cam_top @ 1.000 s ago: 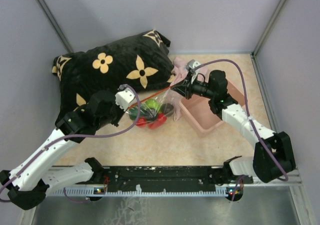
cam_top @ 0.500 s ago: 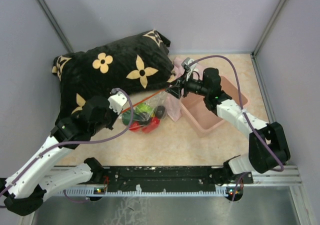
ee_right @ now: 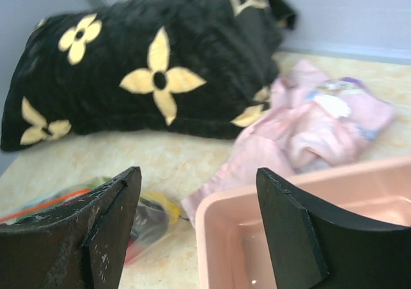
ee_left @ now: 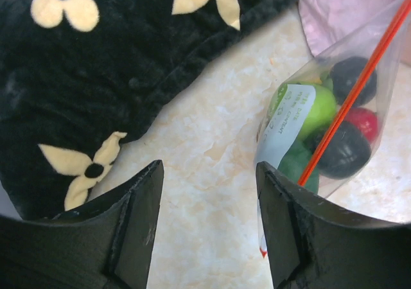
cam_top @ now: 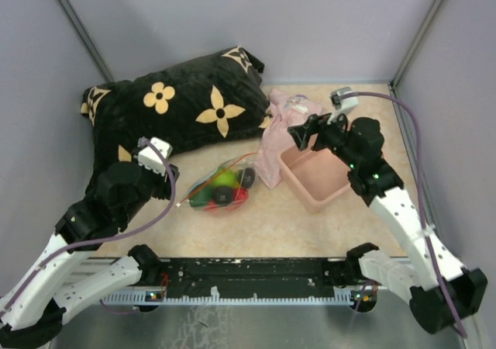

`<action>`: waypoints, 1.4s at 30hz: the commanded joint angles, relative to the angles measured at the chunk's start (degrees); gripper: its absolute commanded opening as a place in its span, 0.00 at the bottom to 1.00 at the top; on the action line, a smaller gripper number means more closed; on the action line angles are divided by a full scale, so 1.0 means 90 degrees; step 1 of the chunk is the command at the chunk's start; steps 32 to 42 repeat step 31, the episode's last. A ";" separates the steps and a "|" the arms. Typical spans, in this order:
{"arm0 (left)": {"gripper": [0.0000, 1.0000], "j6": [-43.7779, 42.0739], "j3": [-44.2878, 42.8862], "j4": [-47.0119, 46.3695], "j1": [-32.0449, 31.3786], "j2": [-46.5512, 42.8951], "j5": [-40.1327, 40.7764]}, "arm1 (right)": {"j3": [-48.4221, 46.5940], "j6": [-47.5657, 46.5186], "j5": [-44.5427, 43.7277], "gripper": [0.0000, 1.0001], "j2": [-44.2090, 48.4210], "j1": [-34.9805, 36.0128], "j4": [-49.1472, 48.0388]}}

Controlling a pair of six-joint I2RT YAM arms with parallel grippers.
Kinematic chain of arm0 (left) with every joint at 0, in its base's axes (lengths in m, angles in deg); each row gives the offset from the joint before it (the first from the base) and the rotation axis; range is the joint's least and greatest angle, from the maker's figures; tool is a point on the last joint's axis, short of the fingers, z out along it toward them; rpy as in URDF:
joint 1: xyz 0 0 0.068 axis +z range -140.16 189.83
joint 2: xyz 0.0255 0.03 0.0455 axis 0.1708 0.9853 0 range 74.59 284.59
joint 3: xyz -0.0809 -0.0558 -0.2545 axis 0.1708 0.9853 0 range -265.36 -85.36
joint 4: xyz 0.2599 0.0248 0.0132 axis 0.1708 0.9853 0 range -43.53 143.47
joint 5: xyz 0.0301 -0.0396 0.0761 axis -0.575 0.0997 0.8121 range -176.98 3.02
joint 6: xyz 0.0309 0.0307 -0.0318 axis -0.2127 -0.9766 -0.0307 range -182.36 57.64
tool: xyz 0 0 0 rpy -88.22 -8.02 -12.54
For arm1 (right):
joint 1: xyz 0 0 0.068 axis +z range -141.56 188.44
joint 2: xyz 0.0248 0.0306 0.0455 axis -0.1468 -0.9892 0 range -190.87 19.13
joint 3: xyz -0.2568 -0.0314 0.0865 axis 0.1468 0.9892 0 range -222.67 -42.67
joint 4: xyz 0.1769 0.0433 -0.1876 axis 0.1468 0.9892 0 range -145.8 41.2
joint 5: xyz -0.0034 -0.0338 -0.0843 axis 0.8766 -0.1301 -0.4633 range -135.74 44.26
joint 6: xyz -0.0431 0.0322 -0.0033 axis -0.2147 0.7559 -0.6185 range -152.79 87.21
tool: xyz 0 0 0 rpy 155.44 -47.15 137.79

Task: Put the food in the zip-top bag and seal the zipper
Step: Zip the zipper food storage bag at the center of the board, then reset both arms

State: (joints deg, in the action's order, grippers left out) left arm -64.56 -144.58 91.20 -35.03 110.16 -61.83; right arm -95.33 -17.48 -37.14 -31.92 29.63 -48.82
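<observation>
The zip-top bag (cam_top: 221, 188) lies on the table in front of the pillow, and nothing grips it. Through the clear plastic I see the food (ee_left: 316, 109): lime green, dark brown and red toy fruits. The orange-red zipper (ee_left: 341, 112) runs slantwise across the bag. My left gripper (ee_left: 209, 225) is open just left of the bag's corner, with bare tabletop between its fingers. My right gripper (ee_right: 199, 231) is open and empty above the back-left corner of the pink bin (ee_right: 225, 212). In the top view the left gripper (cam_top: 172, 186) and the right gripper (cam_top: 308, 130) stand on either side of the bag.
A black pillow (cam_top: 178, 108) with cream flowers fills the back left. A pale pink cloth (cam_top: 277, 136) lies between the pillow and the pink bin (cam_top: 318, 180). Grey walls close in the back and both sides.
Both grippers have opened, let go of the bag's zipper ends and drawn back. The bag has dropped onto the table and shifted slightly left and nearer.
</observation>
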 commanded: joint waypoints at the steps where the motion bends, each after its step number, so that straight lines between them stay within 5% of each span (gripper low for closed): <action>1: 0.74 0.0733 -0.0041 -0.0375 0.0014 -0.0803 0.0193 | 0.0422 0.0203 -0.2248 0.73 0.1549 -0.0040 0.1270; 8: 0.99 0.1082 0.0525 -0.1448 0.0014 -0.2452 0.0314 | 0.0814 -0.0003 -0.3505 0.74 0.3939 -0.0040 0.2353; 17: 1.00 0.1161 0.1596 -0.2102 0.0014 -0.3732 0.0866 | 0.1038 -0.0360 -0.4155 0.75 0.5494 -0.0040 0.2866; 42: 1.00 0.1037 0.2123 -0.2306 0.0014 -0.3883 0.1082 | 0.1400 -0.0549 -0.4102 0.76 0.5665 -0.0039 0.2655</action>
